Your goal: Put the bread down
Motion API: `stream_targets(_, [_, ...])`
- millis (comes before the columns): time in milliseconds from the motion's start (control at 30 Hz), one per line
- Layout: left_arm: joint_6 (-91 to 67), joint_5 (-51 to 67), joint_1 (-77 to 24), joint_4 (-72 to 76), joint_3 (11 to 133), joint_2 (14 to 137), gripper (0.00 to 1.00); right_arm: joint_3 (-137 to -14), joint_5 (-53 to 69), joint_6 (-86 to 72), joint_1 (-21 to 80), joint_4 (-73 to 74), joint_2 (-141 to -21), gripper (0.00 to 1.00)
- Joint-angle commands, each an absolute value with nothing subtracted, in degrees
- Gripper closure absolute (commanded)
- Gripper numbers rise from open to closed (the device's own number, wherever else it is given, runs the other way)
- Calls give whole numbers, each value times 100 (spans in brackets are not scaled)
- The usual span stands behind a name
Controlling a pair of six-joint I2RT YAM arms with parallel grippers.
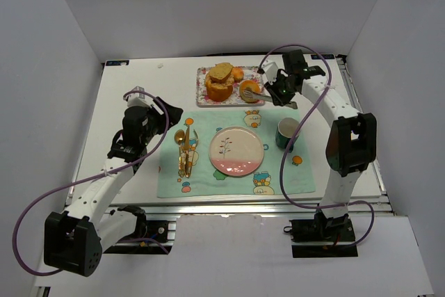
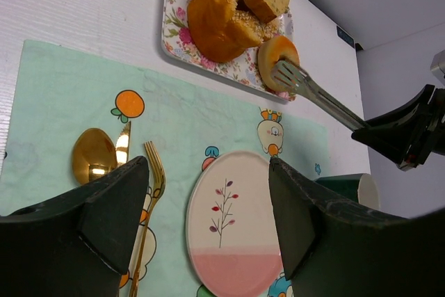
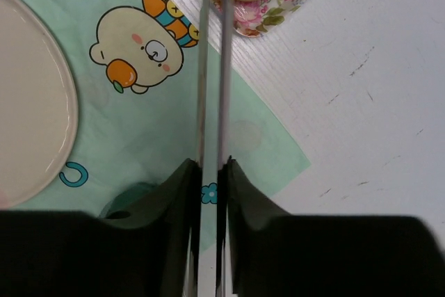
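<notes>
One pink-and-cream plate sits in the middle of one pale green placemat. Left of the plate lie three gold pieces: a spoon, a knife and a fork, close together. Right of the plate stands one dark green cup. Behind the plate is one floral tray, its near rim just beside the mat's far edge. The bread on it overlaps, so I count at least three pieces and can't be sure of more.

White table shows to the left of the tray and along both sides of the mat, with white walls closing in on three sides. The plate's whole face is in sight.

The roll is on the tray's right end, behind and slightly right of the plate. It is small, round and golden-orange with a paler top. One pair of metal tongs has its toothed tips against it.

The right gripper is behind and right of the plate, clenched on the tongs' two arms, which are squeezed nearly together. The left gripper hangs above the cutlery, left of the plate, jaws spread wide and holding nothing.
</notes>
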State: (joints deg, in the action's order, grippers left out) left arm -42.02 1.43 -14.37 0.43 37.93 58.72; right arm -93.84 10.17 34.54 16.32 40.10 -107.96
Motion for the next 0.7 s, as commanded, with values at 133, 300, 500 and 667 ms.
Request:
stream_targets(133, [-4201, 79, -1415, 79, 3823, 5704, 21, -9405, 958, 3454, 1661, 3797, -10548, 91])
stream_targets(300, [-4166, 79, -1415, 44, 3885, 5704, 21, -9159, 1239, 3507, 1644, 3613, -10029, 99])
stream_targets(500, [-4148, 79, -1415, 35, 3911, 5660, 21, -8413, 2240, 4069, 1635, 3875, -9080, 100])
stream_targets(667, [-4166, 79, -1415, 53, 3876, 5651, 21, -7587, 3320, 4473, 1661, 4481, -8298, 99])
